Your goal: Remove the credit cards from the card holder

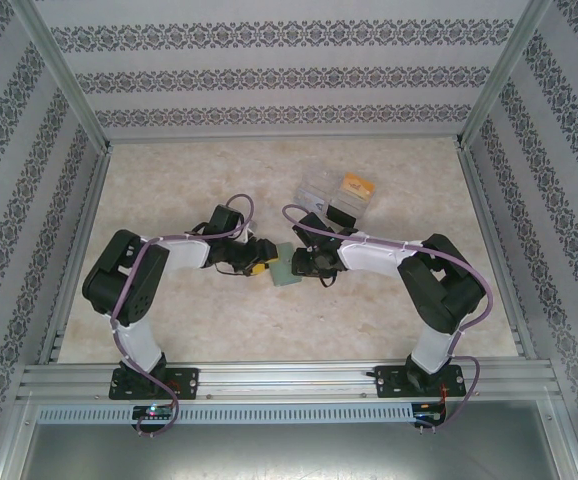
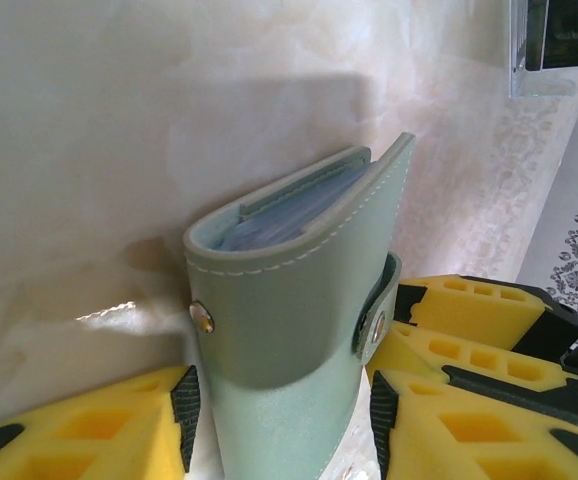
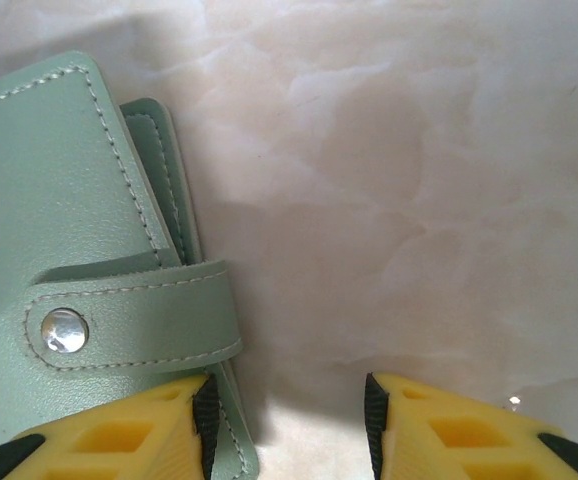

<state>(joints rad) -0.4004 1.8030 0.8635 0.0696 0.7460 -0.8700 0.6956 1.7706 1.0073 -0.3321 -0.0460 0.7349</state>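
The grey-green card holder (image 1: 282,270) lies on the table between my two grippers. In the left wrist view its cover (image 2: 289,300) bulges upward, and bluish-grey pockets (image 2: 289,215) show at its far end. My left gripper (image 2: 284,400) stands open astride it, with a small gap at each pad. A strap with a metal snap (image 3: 64,330) lies across the cover (image 3: 59,200). My right gripper (image 3: 287,400) is open; its left finger (image 3: 169,420) sits over the wallet's edge and bare table lies between the fingers. The credit cards are hidden.
A clear plastic tray (image 1: 321,190) stands behind the grippers at the back, holding an orange and white item (image 1: 357,185) and something dark. Patterned walls and metal rails enclose the marble-look table (image 1: 219,320). The left gripper (image 1: 256,262) and right gripper (image 1: 302,262) nearly meet.
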